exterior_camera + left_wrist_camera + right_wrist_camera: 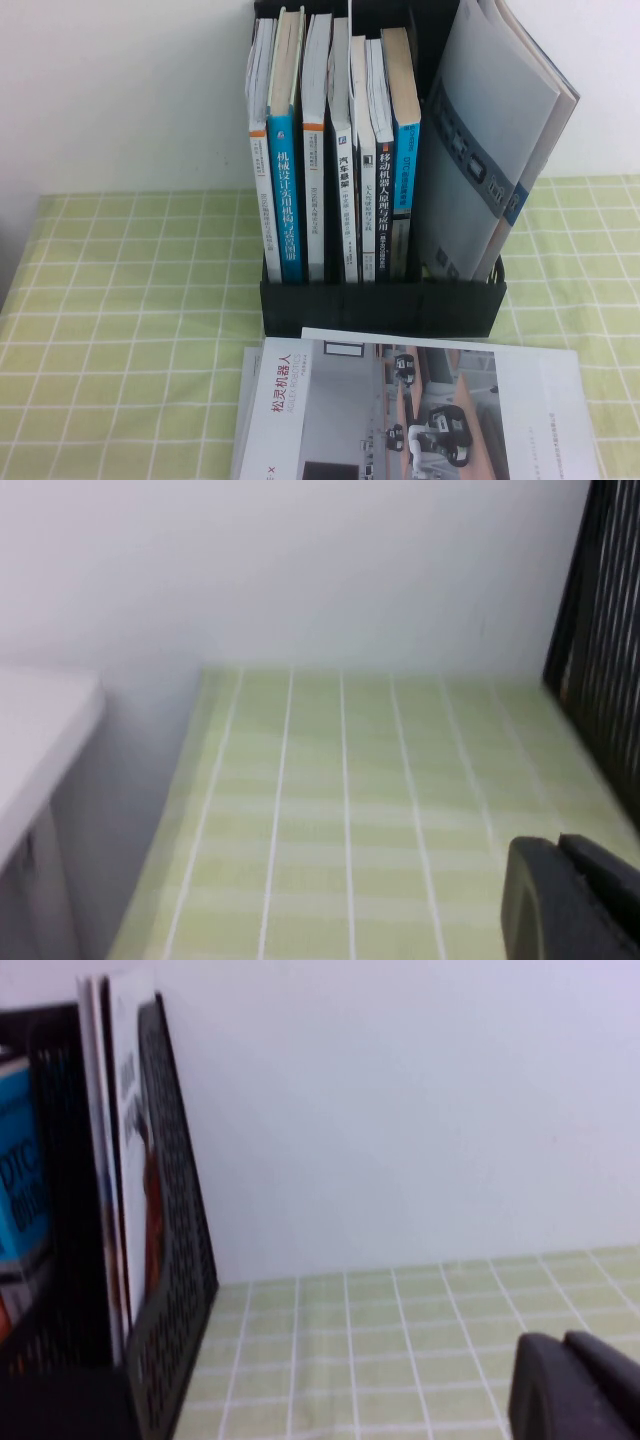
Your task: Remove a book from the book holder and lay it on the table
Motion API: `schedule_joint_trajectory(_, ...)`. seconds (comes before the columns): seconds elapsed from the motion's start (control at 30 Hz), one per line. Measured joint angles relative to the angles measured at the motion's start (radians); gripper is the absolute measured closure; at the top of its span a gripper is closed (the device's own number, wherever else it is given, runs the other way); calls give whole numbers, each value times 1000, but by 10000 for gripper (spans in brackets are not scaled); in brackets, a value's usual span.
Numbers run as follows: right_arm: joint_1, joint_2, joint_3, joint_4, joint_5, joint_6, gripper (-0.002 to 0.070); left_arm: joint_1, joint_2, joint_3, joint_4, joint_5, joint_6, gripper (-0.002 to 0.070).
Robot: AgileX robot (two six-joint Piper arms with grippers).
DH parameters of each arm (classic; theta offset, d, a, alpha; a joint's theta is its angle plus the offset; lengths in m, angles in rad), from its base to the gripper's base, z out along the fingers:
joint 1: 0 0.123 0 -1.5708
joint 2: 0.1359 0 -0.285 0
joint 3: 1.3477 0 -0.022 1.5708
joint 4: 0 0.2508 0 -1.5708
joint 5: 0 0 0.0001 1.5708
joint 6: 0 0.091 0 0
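Observation:
The black book holder (380, 305) stands at the back of the table (120, 300), full of upright books. The book (480, 120), grey cover with a dark picture band, leans in its rightmost slot. From the right wrist view its white cover with red print (128, 1110) shows against the holder's slatted side (170, 1260). My right gripper (562, 1342) is shut and empty, high over the cloth, to the right of the holder. My left gripper (555, 845) is shut and empty too, over the cloth on the other side, where the holder's slats (605, 630) show. Neither gripper appears in the high view.
A white booklet with a grey office-robot photo (420, 410) lies flat on the cloth in front of the holder. A grey booklet with a blue band (517, 205) leans behind the book. A white wall backs the table; a white ledge (40, 730) sits left.

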State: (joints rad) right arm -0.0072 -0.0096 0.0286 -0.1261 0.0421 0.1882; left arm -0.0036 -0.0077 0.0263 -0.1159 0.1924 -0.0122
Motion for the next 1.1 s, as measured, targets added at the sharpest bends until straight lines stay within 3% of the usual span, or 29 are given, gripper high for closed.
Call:
schedule_joint_trajectory(0.37, 0, 0, 0, 0, -324, -8, 678, 0, 0, 4, -61, -608, -44, 678)
schedule_joint_trajectory(0.73, 0, 0, 0, 0, -742, -5, 678, 0, -1, 4, -82, -982, -152, 678)
schedule_joint_trajectory(0.87, 0, 0, -12, 0, -863, -1, 678, 0, -4, -44, -138, -1013, -160, 678)
schedule_joint_trajectory(1.1, 0, 0, -255, 0, -815, 0, 678, 0, 0, -348, -150, -851, -237, 678)
